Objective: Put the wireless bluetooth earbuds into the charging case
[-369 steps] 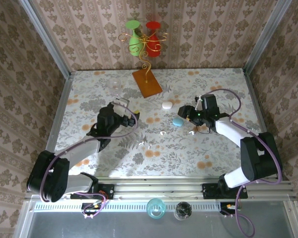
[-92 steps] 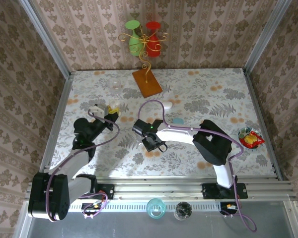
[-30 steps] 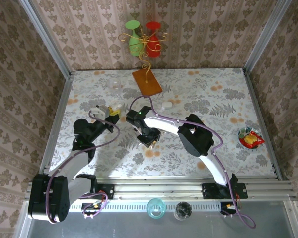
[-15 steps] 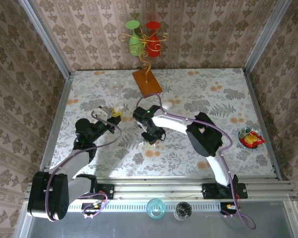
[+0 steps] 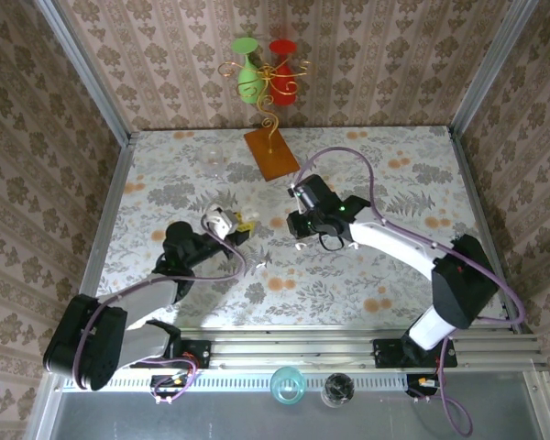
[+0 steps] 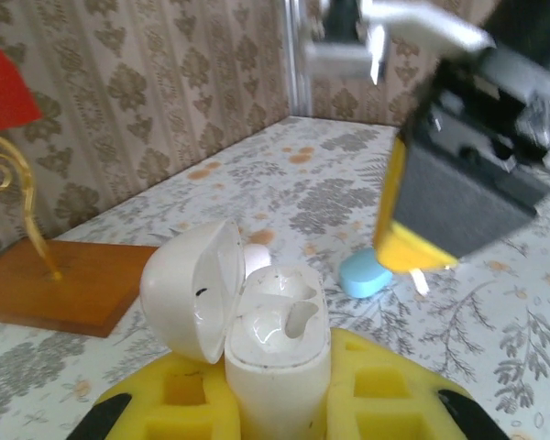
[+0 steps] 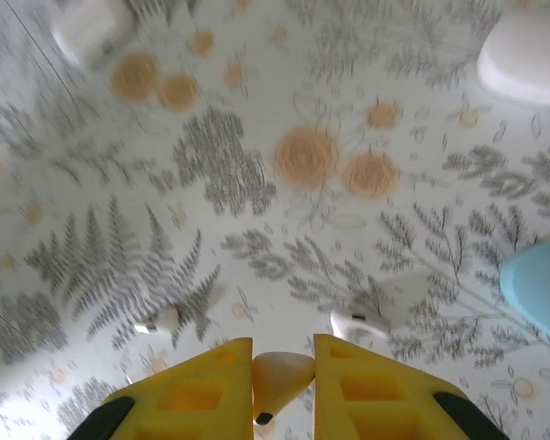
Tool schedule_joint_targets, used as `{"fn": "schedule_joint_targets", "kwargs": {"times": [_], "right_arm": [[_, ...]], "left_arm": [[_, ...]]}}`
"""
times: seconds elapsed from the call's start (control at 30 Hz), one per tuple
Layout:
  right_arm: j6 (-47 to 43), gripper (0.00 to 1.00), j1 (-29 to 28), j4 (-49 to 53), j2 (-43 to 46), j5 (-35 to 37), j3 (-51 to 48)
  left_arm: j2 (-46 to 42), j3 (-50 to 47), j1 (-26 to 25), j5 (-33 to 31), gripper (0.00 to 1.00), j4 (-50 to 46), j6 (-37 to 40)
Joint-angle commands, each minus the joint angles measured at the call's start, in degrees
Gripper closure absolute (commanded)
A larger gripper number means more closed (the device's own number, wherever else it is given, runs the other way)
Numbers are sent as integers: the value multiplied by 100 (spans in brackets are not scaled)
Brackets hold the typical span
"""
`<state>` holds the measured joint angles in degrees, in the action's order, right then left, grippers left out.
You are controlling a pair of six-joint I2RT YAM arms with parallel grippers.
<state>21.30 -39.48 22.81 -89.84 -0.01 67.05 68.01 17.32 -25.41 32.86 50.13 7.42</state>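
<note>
- One earbud clamped in right gripper, above table middle.
- Two loose earbuds on table beneath.
- Left gripper clamped on open charging case, left of table's middle.

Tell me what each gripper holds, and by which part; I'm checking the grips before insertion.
Left gripper: the open charging case, clamped by its lower body. Right gripper: one earbud, pinched at its wider end.
</note>
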Motion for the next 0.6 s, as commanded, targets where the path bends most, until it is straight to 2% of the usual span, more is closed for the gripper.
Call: {"fn": "schedule_joint_targets", "kwargs": {"times": [0.0,0.27,0.43,0.57], "right_arm": [[237,80,20,-1198,488,80,-432],[243,80,31,-1919,1187,-246,-857],[114,81,-2,-2017,1198,-582,-859],[-75,81,-146,-1900,1078,-465,-744]], "left_arm": [[233,171,-303,-148,100,324,242],[773,506,-618,-193,100,376,418],[983,628,-768,-140,100,463,472],[1065,701,-815,-113,100,506,426]]}}
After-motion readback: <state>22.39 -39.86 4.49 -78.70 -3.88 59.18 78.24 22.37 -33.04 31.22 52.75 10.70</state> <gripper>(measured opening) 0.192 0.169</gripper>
